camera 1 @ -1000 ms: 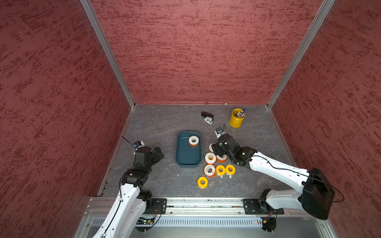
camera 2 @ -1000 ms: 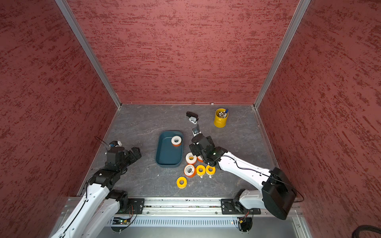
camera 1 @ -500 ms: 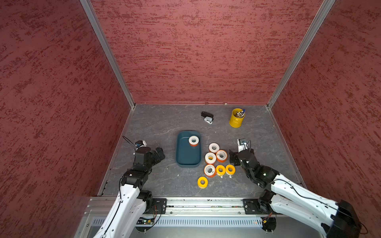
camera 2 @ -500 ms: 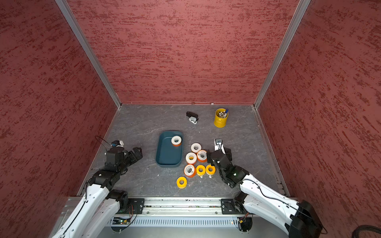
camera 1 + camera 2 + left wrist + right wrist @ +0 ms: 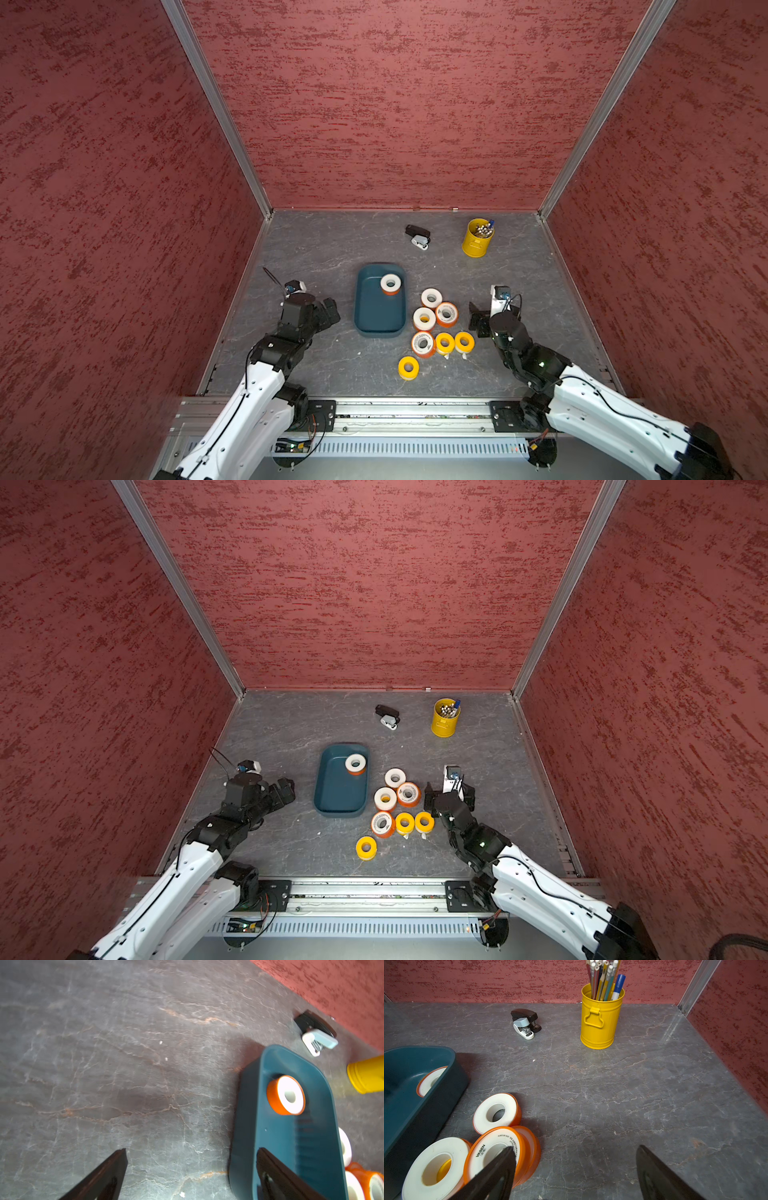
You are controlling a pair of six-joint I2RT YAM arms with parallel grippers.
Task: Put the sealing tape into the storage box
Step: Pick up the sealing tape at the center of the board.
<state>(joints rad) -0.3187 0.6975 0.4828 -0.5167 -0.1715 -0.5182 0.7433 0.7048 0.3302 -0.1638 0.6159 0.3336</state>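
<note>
Right gripper (image 5: pixel 574 1148) spread, empty; sealing tape roll (image 5: pixel 481 1150) beside one finger, likely next pick. Left gripper (image 5: pixel 192 1149) spread, empty, near storage box (image 5: pixel 243 1126).

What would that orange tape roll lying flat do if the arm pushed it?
The orange roll lies flat on its side face, so a push would probably roll it or drop it flat. It looks like a rigid plastic spool, so it is likely stiff and light.
</note>
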